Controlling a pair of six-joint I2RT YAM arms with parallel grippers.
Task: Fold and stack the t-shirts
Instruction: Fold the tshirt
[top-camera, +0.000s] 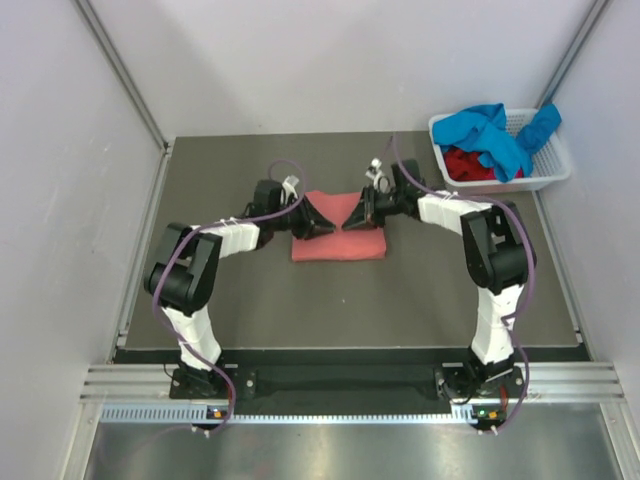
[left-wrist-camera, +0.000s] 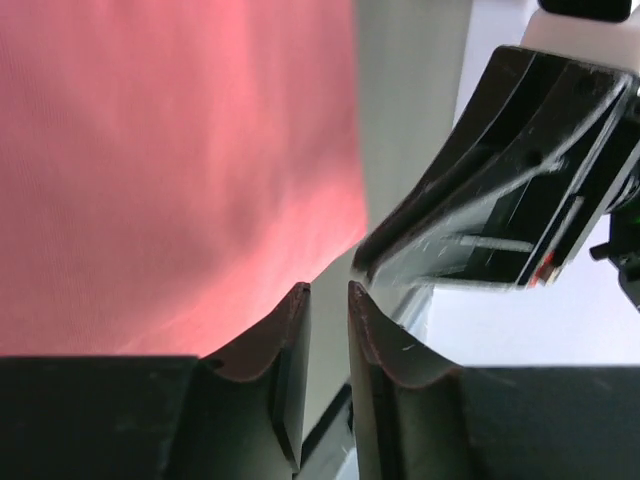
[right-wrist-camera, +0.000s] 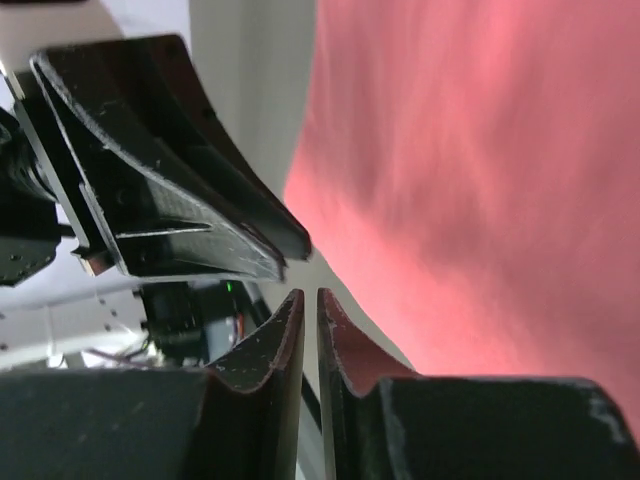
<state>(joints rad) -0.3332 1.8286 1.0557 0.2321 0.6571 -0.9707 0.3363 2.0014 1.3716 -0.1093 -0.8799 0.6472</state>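
Note:
The salmon-pink t-shirt lies folded into a flat rectangle on the dark table. Both grippers hover over its far half, tips pointing at each other and almost meeting. My left gripper comes in from the left and my right gripper from the right. In the left wrist view the left gripper shows a narrow empty gap, with pink cloth beyond. In the right wrist view the right gripper stands slightly parted with nothing between its fingers, beside the cloth.
A white slotted basket stands at the back right corner, holding a bright blue shirt draped over a dark red one. Pale walls close in the table on the left, back and right.

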